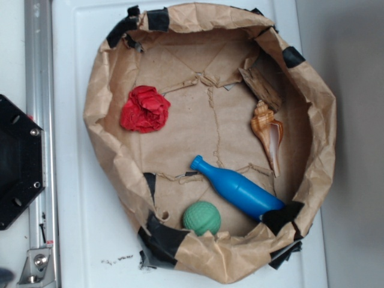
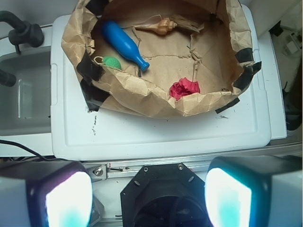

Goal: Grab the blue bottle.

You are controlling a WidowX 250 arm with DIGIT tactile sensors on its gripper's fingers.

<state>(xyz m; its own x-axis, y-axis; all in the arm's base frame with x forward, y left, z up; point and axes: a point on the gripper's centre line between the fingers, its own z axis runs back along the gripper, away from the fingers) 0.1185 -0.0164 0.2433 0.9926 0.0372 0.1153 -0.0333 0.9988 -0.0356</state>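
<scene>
My gripper point(image 2: 148, 196) hangs spread and empty, well back from the paper basket point(image 2: 156, 101). Ahead and left lies the blue bottle point(image 2: 124, 45), on its side on the basket floor, neck slanting back toward me. It looks light, stiff and slick; I'd pinch across the wider body.

Two broad fingers point(image 2: 68, 196) of the end effector point(image 2: 149, 196) are seen at the bottom of the wrist view, dark grey at the edges, with pale inner pads glowing white and cyan. A black, many-sided base plate point(image 1: 18, 162) is shown between them, studded with small silver screws and mounted beside a grey metal rail point(image 1: 39, 120)
</scene>
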